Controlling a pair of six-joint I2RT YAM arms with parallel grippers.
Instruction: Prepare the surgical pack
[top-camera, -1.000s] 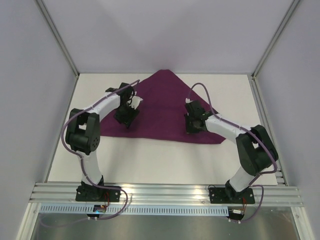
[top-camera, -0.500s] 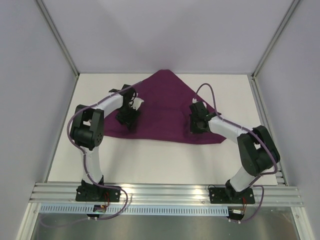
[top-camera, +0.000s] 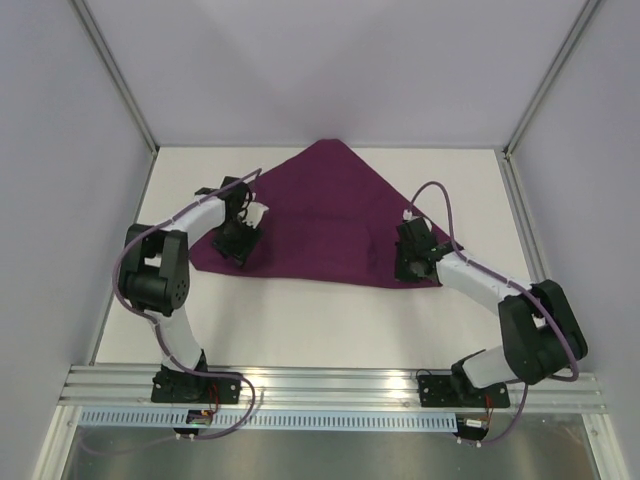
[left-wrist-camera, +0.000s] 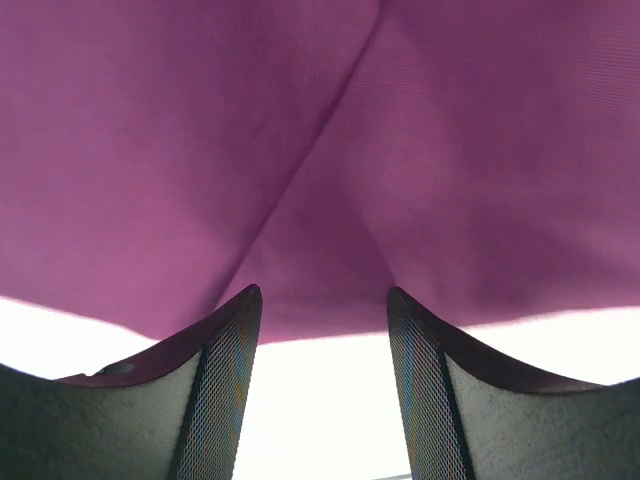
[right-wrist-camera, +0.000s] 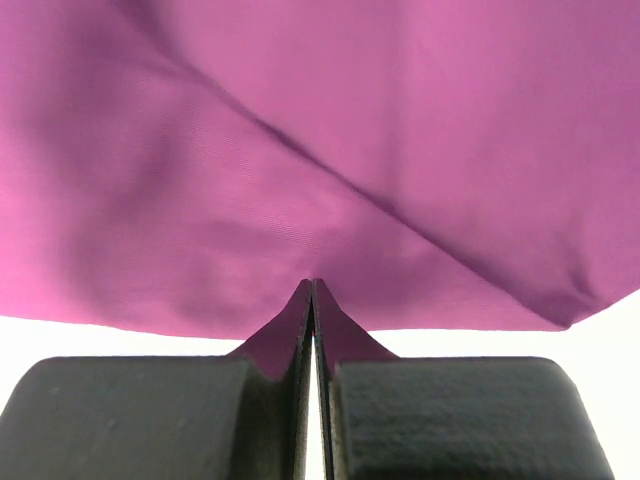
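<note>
The surgical pack shows only as a dark-purple cloth (top-camera: 320, 215), lying folded into a triangle with its point toward the back wall. My left gripper (top-camera: 238, 250) is low over the cloth's near edge by the left corner. In the left wrist view this gripper (left-wrist-camera: 322, 295) is open, with cloth (left-wrist-camera: 400, 150) beyond its tips and bare white table between the fingers. My right gripper (top-camera: 408, 268) is down near the cloth's right corner. In the right wrist view it (right-wrist-camera: 313, 285) is shut, its tips against the creased cloth (right-wrist-camera: 400, 120). No fabric shows in the thin gap between the fingers.
The white table (top-camera: 330, 320) is walled by pale panels at the left, back and right. An aluminium rail (top-camera: 330, 385) carrying both arm bases runs along the near edge. Purple cables loop off both arms.
The right gripper has slid right and nearer along the cloth, toward its right corner. The left gripper has shifted left toward the left corner. The cloth's outline has barely changed.
</note>
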